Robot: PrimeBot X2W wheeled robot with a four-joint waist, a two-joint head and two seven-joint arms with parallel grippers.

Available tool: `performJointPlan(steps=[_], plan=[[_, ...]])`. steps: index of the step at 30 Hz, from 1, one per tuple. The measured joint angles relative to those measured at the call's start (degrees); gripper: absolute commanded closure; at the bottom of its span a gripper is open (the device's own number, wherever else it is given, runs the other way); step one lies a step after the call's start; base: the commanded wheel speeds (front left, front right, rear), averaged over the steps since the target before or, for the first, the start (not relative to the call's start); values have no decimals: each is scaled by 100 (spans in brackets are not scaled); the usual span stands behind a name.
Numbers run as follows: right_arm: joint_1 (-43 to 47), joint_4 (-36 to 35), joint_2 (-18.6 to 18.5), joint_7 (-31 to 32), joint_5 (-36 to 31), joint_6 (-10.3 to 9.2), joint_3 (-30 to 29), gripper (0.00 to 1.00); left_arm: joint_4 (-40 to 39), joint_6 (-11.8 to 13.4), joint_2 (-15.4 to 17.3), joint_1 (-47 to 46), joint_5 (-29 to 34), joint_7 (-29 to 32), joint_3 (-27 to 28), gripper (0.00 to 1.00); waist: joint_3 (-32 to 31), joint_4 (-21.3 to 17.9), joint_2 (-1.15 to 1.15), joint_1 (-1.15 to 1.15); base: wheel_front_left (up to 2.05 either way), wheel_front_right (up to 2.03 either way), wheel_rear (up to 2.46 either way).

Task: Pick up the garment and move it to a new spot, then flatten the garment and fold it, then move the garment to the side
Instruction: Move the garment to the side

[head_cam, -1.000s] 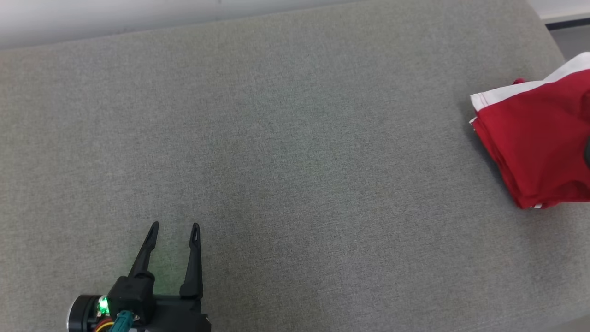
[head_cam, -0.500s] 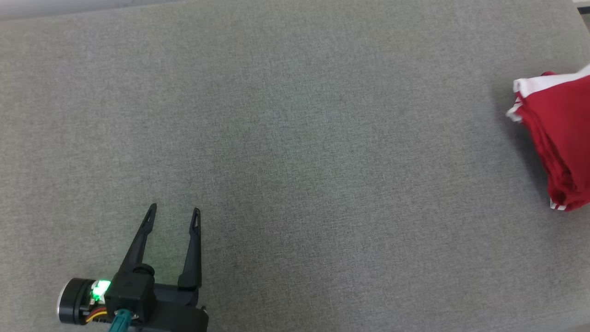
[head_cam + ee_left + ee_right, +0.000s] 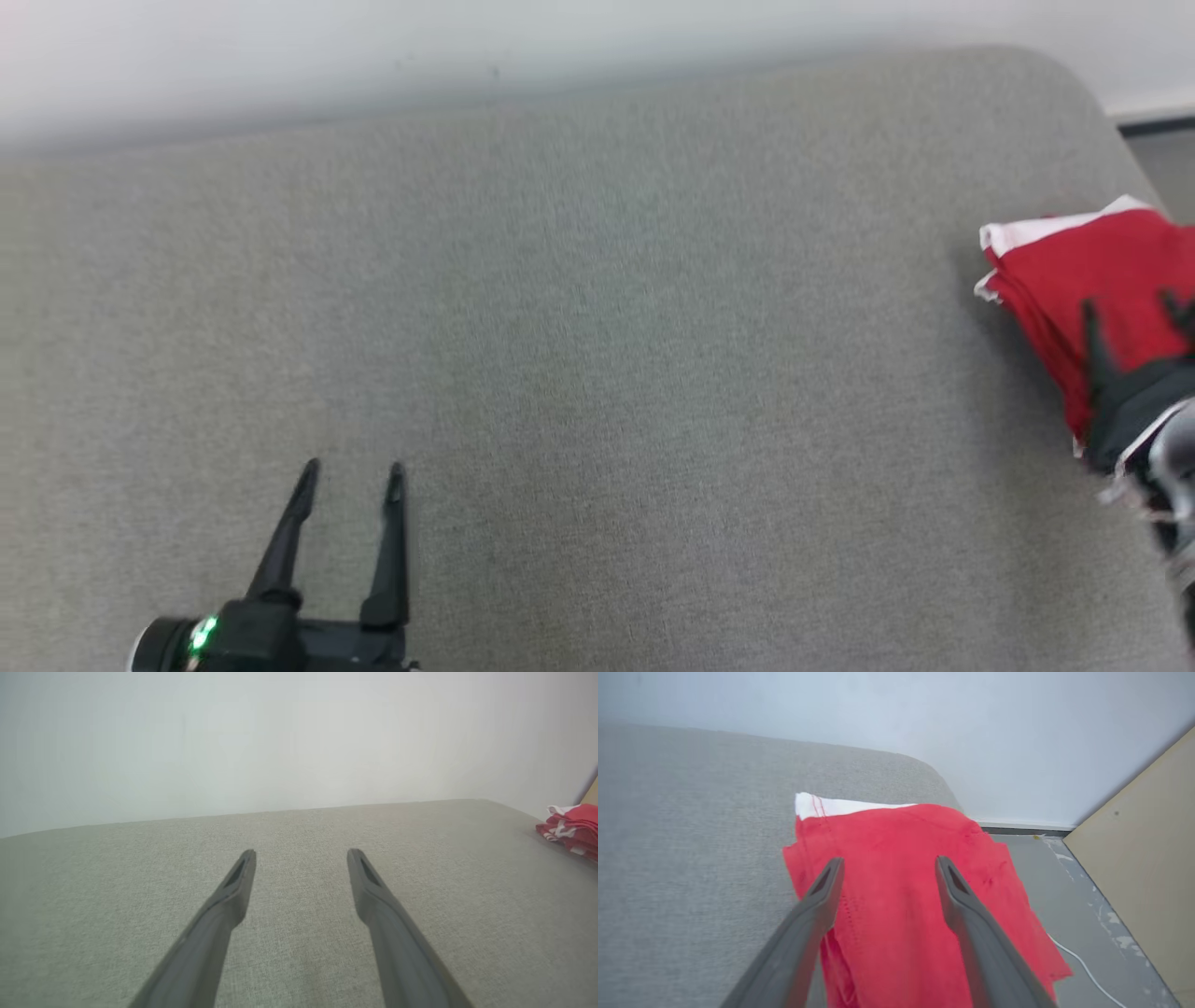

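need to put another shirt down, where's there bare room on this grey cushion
Bare: the whole middle of the grey cushion, from the left gripper across to the red garment. Crowded: the right edge, where the right gripper hangs over the garment.

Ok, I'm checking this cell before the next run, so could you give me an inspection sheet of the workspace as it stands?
Surface: grey fabric cushion, bare apart from the garment.
Job's things: folded red garment with white trim, lying at the cushion's right end.
Clutter: nothing seen.
Grippers: left gripper open over bare cushion; right gripper open above the garment, contact cannot be told.
Cables: thin white cable on the floor beyond the cushion's end.
Surroundings: pale wall behind; grey floor and a light wooden board past the right end.
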Motion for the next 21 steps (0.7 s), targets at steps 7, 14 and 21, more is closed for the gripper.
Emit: performJointPlan(steps=[7,14,21], plan=[[1279,-1367,600,-323,501,0,-105,0,-23,199,-309,389,-271,-3,494,0,-579,78,0,-1,0,0,0],[2208,-2147,1283,-502,693,-1,-283,0,8,87,-408,612,-346,-12,644,0,-975,176,-1,-1,0,0,0],[2970,-2298,1812,-1072,524,-1,-316,0,400,49,-454,736,-465,-16,730,0,-1244,317,-1,0,0,0,0]])
